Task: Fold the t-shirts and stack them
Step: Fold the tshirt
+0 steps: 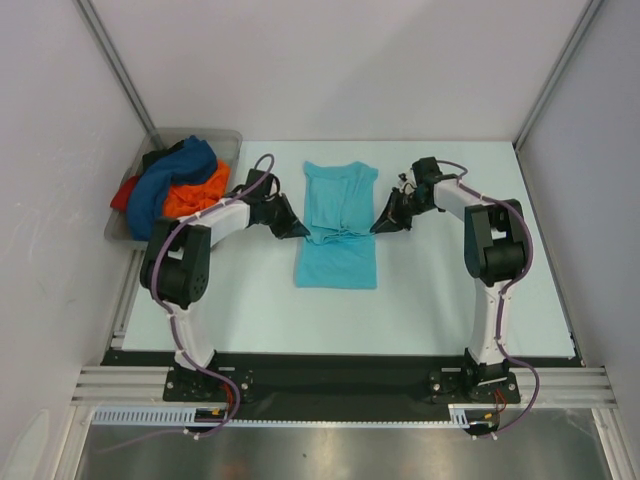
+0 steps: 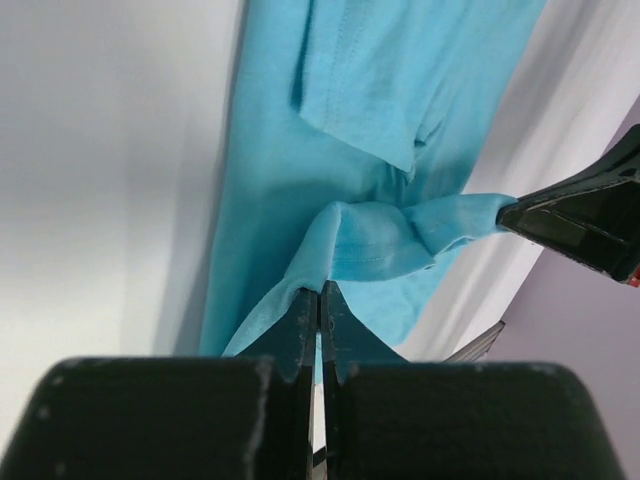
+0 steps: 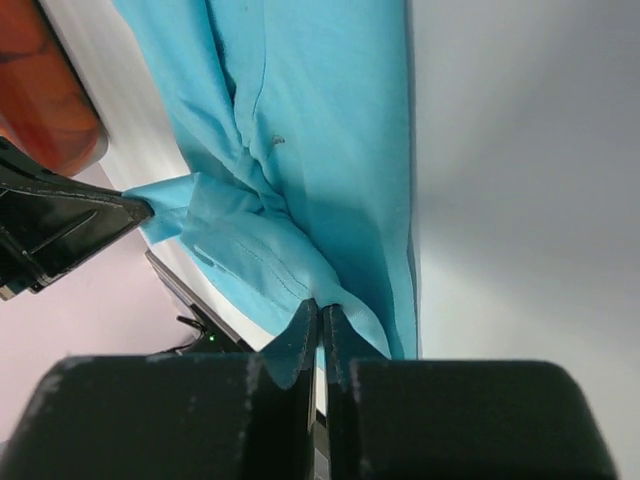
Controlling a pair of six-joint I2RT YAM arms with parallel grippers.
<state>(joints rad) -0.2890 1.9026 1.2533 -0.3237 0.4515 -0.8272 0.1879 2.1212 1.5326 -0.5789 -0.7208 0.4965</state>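
turq shirt (image 1: pixel 337 262) on pale table (image 1: pixel 450 290), white walls (image 1: pixel 330 60)

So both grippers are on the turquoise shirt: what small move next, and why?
Probably open both together. The left gripper and right gripper are shut on opposite side edges of the turquoise t-shirt near mid-length, with cloth bunched between them, so opening both should lay the held cloth down.

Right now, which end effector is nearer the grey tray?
Left. The left end effector grips the turquoise t-shirt on the side facing the grey tray; the right end effector grips its opposite side, farther away.
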